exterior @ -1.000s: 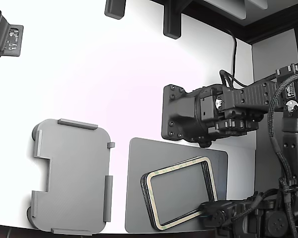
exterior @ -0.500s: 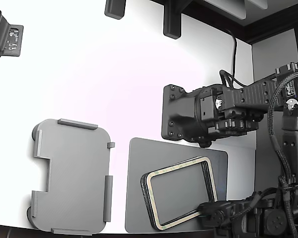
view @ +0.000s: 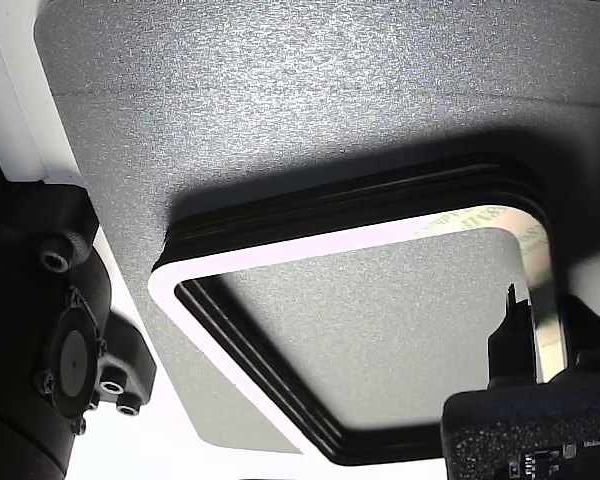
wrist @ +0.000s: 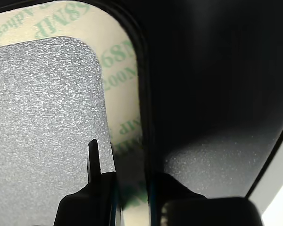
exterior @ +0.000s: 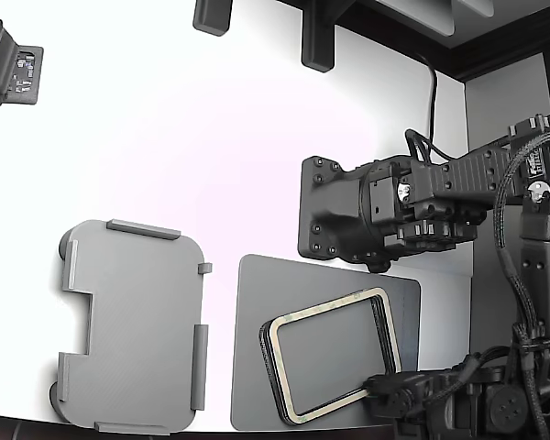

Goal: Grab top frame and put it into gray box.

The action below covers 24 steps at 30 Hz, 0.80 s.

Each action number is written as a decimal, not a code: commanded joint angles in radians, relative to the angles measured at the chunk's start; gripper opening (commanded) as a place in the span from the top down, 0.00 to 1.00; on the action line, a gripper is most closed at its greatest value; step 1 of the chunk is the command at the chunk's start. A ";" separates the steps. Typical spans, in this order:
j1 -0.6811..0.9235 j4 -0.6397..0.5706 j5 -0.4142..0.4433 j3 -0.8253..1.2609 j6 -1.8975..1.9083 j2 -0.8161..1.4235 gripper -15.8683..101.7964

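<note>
Straddling one side of the top frame (wrist: 120, 101), the hand (wrist: 132, 188) shows in the wrist view with one finger (wrist: 93, 160) inside the open centre and the other outside the black edge; whether the fingers press the rim I cannot tell. Green printed lettering on the cream face reads most clearly here. The other view adds the black stack of frames (view: 280, 370) beneath the top frame (view: 330, 245), lying on the dark gray mat (view: 280, 90). Only the exterior view takes in the gray box (exterior: 133, 325), lying on the white surface (exterior: 165, 137) just beside the mat (exterior: 257, 367) on the exterior view's left, with the second arm (exterior: 385, 215) above the frame (exterior: 335, 367).
</note>
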 commanded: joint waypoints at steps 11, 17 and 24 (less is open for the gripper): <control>-0.009 0.106 0.025 -0.132 0.003 0.049 0.95; -0.086 0.224 0.069 -0.282 0.360 0.048 0.96; -0.247 0.224 0.225 -0.357 0.802 0.067 0.96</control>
